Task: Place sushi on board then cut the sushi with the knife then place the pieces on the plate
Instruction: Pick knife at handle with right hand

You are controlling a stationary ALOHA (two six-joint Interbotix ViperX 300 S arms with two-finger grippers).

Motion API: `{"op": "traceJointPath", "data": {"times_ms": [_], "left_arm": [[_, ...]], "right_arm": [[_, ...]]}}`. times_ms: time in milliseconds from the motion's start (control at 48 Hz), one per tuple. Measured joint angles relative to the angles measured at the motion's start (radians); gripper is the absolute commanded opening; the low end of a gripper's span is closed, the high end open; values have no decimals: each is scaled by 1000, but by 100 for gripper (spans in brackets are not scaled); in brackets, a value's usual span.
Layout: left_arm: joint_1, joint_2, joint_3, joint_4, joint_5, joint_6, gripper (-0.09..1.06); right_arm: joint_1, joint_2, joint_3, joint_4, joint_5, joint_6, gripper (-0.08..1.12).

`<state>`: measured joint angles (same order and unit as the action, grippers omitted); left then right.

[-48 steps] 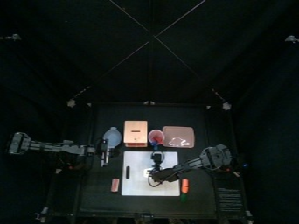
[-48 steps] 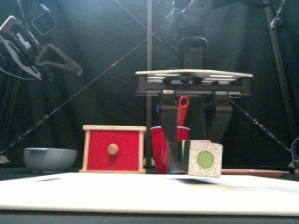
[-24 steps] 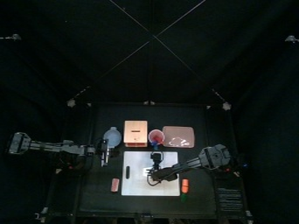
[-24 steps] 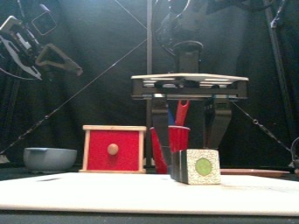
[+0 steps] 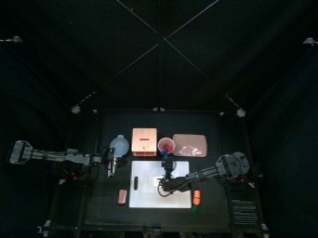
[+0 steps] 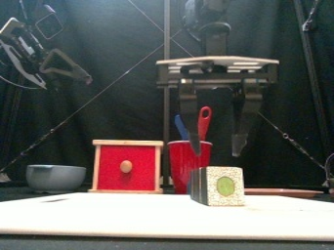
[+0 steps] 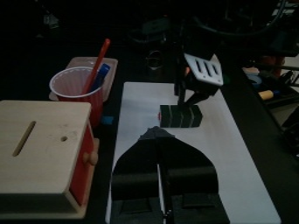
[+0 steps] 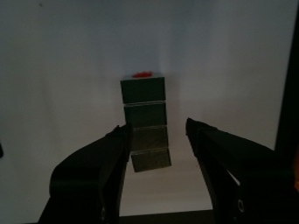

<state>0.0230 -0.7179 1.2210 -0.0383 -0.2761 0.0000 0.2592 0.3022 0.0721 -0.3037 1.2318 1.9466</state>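
your right gripper (image 6: 213, 145) hangs empty, jaws apart, with the sushi (image 6: 218, 186) just under it on the board (image 6: 78, 217). for the cut, reach behind it to the cup (image 6: 190, 164), close high on the red knife (image 6: 204, 119), and lift straight so the cup does not tip.

Pale wooden box (image 7: 41, 147), matt white board (image 6: 78, 214), glossy red plastic cup (image 6: 187, 158).
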Motion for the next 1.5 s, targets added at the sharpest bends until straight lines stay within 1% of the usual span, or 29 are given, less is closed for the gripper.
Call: {"op": "traceJointPath", "data": {"times_ms": [188,271,438,688,854,938,1062,1146,1250,1375,1500], "left_arm": [[-2,0,-2,0,0,0,-2],[0,0,0,0,0,0,-2],[2,0,-2,0,0,0,-2],[15,0,-2,0,0,0,-2],[29,0,0,0,0,0,-2],[35,0,0,-3,0,0,-2],[51,0,0,-8,0,0,-2],[61,0,0,-14,-2,0,-2],[72,0,0,-31,0,0,-2],[83,0,-2,-52,0,0,-2],[92,0,0,-57,0,0,-2]], "right_arm": [[40,-94,0,-46,35,-44,85],[52,-133,0,-57,37,-132,85],[44,-219,0,-61,48,-403,85],[-89,-319,-3,-63,84,-808,84],[-192,-365,-25,-58,109,-1086,80],[-238,-371,-48,-44,114,-1186,78],[-313,-365,-97,18,118,-1371,78],[-342,-339,-129,54,124,-1470,78],[-360,-290,-169,92,152,-1583,78],[-365,-229,-218,97,232,-1692,78],[-367,-167,-261,83,318,-1804,78]]}}
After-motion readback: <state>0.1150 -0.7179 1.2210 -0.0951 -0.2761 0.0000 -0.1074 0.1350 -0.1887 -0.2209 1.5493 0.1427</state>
